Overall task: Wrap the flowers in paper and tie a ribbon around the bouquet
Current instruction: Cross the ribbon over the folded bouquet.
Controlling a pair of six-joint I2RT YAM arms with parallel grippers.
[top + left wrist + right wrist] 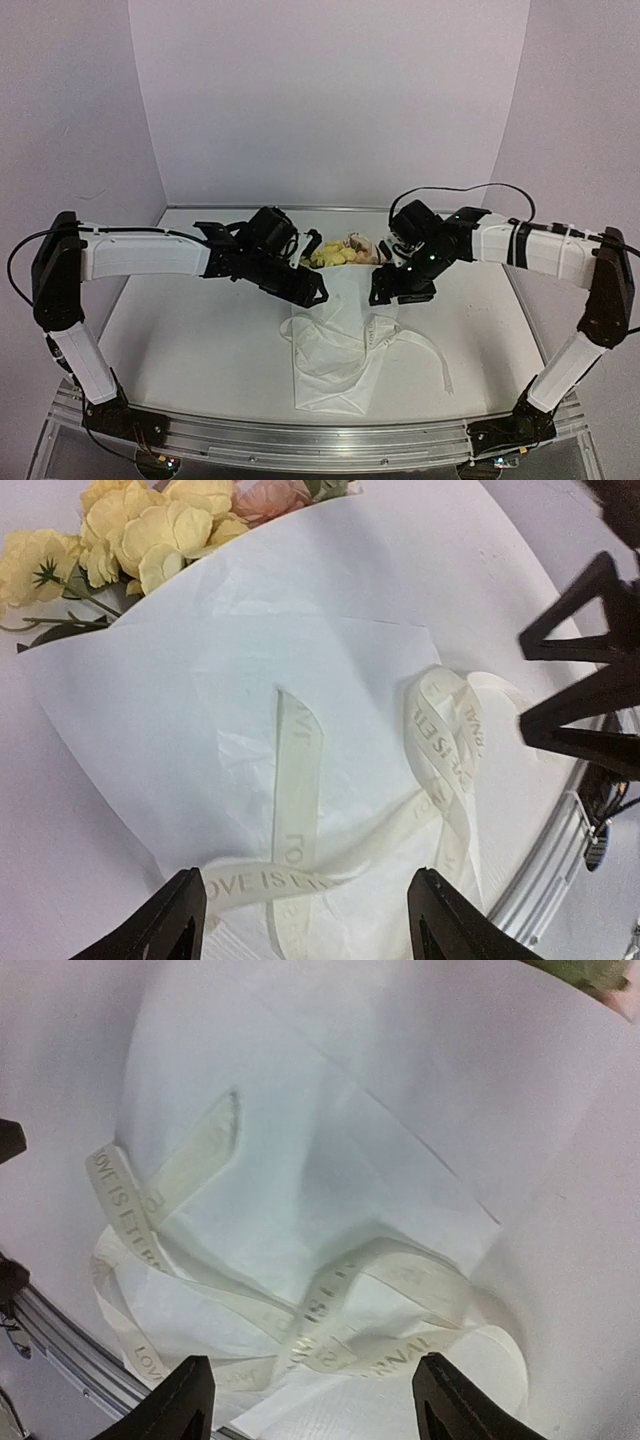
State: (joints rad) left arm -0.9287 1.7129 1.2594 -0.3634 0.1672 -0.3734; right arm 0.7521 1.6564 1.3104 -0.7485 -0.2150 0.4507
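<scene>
Bouquet under left claw, right claw: spread, empty.

A narrow cream ribbon with printed lettering lies loosely looped over a wide white crinkly paper wrap, pale yellow and pink blooms at its top-left end, with the spread black fingers of the left gripper at the bottom edge.

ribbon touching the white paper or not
Touching. The left wrist view shows the printed ribbon lying flat on the white paper, crossing over it.
</scene>
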